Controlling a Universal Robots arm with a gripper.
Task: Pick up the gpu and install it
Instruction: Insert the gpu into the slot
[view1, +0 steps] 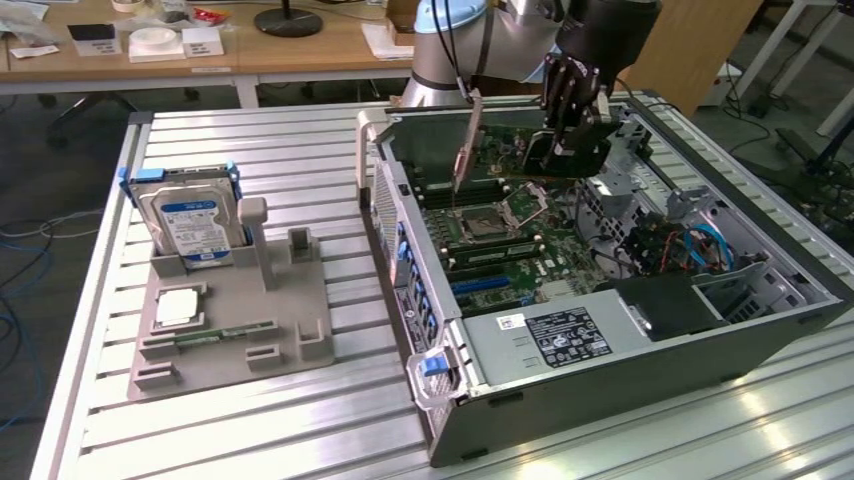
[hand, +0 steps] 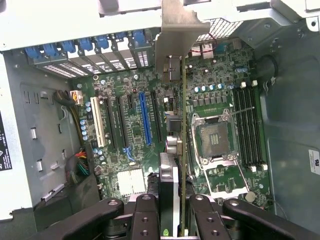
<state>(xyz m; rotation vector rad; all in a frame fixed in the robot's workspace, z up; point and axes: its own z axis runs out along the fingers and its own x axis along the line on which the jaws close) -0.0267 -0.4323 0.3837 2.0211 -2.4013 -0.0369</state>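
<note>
- Slotted aluminium table (view1: 267, 150) carries the whole setup. Wooden desks (view1: 294, 55) with clutter stand behind it, and loose cables lie on the floor at the exterior view's left edge.
- Open PC case (view1: 601, 400) sits on the exterior view's right part of the table, side panel off and open from above. Its walls ring the board on every side.
- Grey fixture tray (view1: 274, 300) sits at the exterior view's left, well apart from the case. A hard drive (view1: 194, 225) stands upright in it, with a CPU chip (view1: 178, 308) and a RAM stick (view1: 220, 335) lying flat.
- Motherboard (hand: 125, 150): the wrist view looks down onto it, showing a blue slot (hand: 145, 117), a white slot (hand: 97, 122), an empty CPU socket (hand: 215, 137) and RAM slots (hand: 248, 125).
- Power supply (view1: 561, 335) fills the near end of the case.
- Arm (view1: 454, 40) reaches in from behind the case.
- Gripper (view1: 571, 125) hangs over the far end of the board. In the wrist view the fingers (hand: 145, 220) are clamped on the card from both sides.
- gpu (view1: 554, 152) is held in the gripper above the motherboard and is not in a slot.
- In the wrist view the card is edge-on, its thin edge running between the blue slot and the CPU socket. Its metal bracket (hand: 175, 45) is at the end toward the case's rear wall.
</note>
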